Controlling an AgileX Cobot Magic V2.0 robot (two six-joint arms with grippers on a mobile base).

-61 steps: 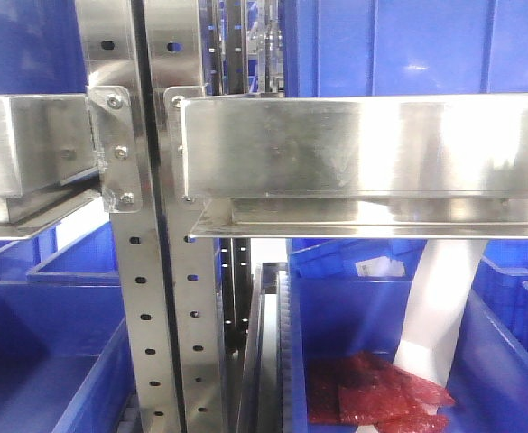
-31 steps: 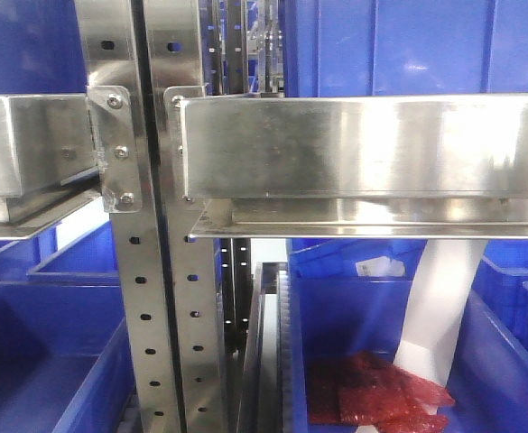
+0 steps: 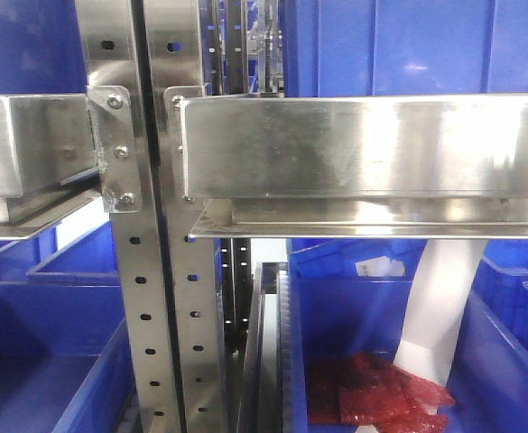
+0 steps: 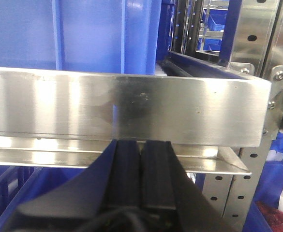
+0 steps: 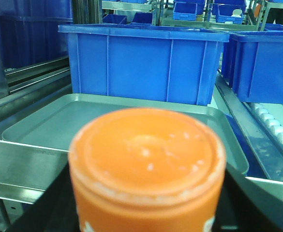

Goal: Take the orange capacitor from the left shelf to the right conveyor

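The orange capacitor (image 5: 147, 159) fills the lower middle of the right wrist view, flat top facing the camera and white print at its lower edge. My right gripper (image 5: 147, 205) is shut on it, with dark jaws showing on both sides. My left gripper (image 4: 141, 147) is shut with nothing in it, its black fingers (image 4: 126, 164) pressed together just below a wide steel rail (image 4: 131, 108) of the left shelf (image 3: 354, 149). The right conveyor shows at the right edge of the right wrist view.
A shallow silver tray (image 5: 44, 123) lies beyond the capacitor, with blue bins (image 5: 141, 63) behind it and white rollers (image 5: 274, 123) at right. The front view shows perforated posts (image 3: 142, 298), blue bins (image 3: 38, 361), red crinkly bags (image 3: 372, 397) and a white tube-like object (image 3: 442, 307).
The white tube-like object over the red bags has not moved; the shelf and bins look the same.
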